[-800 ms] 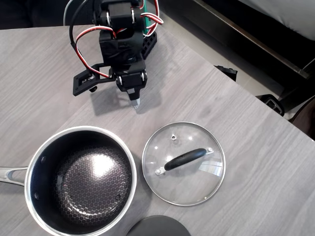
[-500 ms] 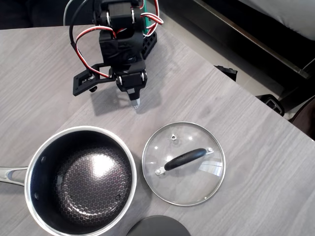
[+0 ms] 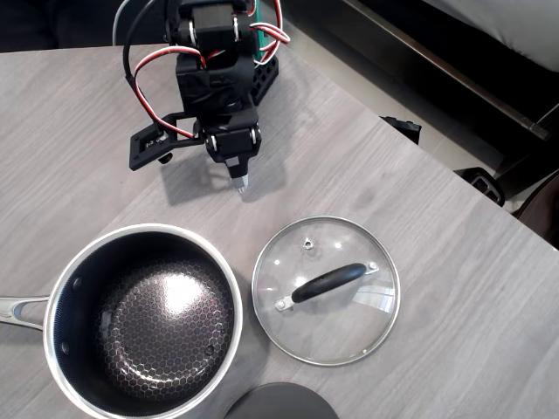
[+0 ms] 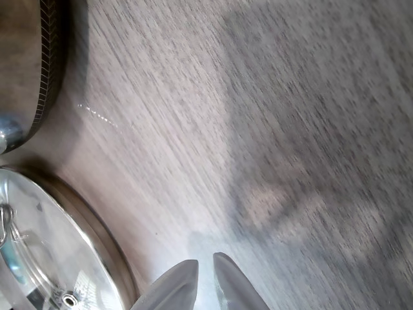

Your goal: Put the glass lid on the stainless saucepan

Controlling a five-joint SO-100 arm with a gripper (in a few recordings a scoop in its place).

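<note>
So we have not started: lid (image 3: 326,289) lies beside the pan (image 3: 144,319), end effector (image 3: 242,182) pinched together, empty.

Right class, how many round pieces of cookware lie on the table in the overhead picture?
3: the stainless saucepan lower left, the glass lid flat on the table right of it, and a dark grey round object cut off at the bottom edge.

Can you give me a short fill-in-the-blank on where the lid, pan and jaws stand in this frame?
1. In the overhead view the glass lid lies flat on the ____ to the right of the stainless saucepan.
2. The saucepan's inside holds ____.
3. The gripper hovers above the bare table with its jaws ____.

Missing words: table; nothing; shut
</note>
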